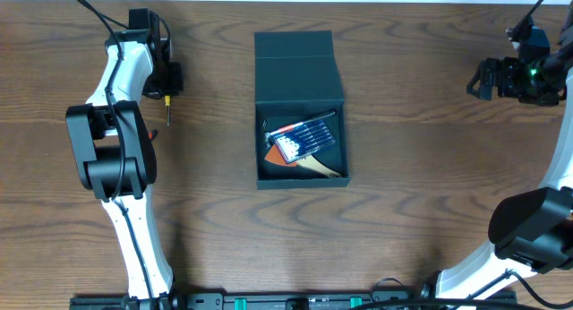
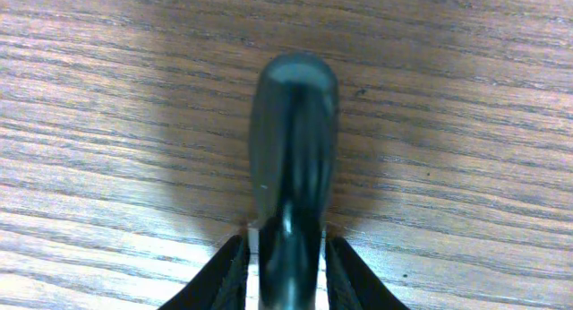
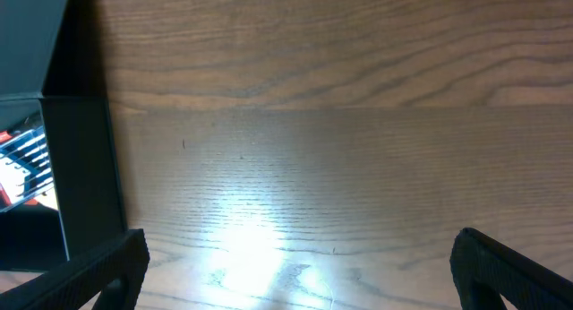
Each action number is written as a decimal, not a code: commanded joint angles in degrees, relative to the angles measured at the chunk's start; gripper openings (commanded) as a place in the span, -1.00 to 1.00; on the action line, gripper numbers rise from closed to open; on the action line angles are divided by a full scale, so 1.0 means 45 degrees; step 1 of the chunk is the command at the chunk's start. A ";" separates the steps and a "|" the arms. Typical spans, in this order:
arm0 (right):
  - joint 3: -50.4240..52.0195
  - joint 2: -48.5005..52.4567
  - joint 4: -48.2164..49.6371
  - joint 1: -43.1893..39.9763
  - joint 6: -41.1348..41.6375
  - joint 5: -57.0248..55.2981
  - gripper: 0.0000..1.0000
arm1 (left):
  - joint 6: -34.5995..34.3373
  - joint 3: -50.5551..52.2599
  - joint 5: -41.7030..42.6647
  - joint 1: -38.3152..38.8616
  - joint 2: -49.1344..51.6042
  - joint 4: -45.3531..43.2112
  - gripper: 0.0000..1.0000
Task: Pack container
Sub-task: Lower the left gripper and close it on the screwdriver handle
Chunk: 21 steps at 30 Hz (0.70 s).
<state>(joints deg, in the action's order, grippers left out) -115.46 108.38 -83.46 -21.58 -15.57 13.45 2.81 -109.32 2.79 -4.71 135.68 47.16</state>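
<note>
Robot lab / test bench. Left arm (image 1: pixel 112 149) at left of frame and right arm (image 1: pixel 537 229) at right, white & black, bases by a black rail (image 1: pixel 295 301) along the bottom edge. Wood-grain counter (image 1: pixel 403 167), cables (image 1: pixel 94 10) upper left, green LED (image 1: pixel 534 73) upper right. Dark container (image 1: pixel 300 108) w/ hand tools mid frame.
</note>
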 commanded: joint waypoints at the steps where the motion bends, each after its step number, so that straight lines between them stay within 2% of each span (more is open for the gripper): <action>1: 0.0029 0.0058 -0.0034 -0.0019 0.0175 0.0010 0.98 | -0.0063 0.0034 -0.0136 0.0039 0.0311 0.0078 -0.46; 5: 0.0029 0.0058 -0.0039 -0.0019 0.0170 0.0005 0.99 | -0.0063 0.0034 -0.0136 0.0039 0.0311 0.0078 -0.61; 8: 0.0029 0.0058 -0.0039 -0.0019 0.0170 0.0005 0.98 | -0.0063 0.0034 -0.0136 0.0039 0.0311 0.0078 -0.63; 11: 0.0029 0.0058 -0.0078 -0.0019 0.0170 0.0005 0.99 | -0.0063 0.0034 -0.0136 0.0039 0.0311 0.0078 -0.78; 21: 0.0029 0.0058 -0.0267 -0.0019 0.0170 -0.0034 0.99 | -0.0063 0.0024 -0.0136 0.0151 0.0306 0.0087 -0.89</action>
<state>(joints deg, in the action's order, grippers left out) -115.46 108.38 -84.47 -21.58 -15.55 13.43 2.81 -109.32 2.74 -4.54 135.68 47.13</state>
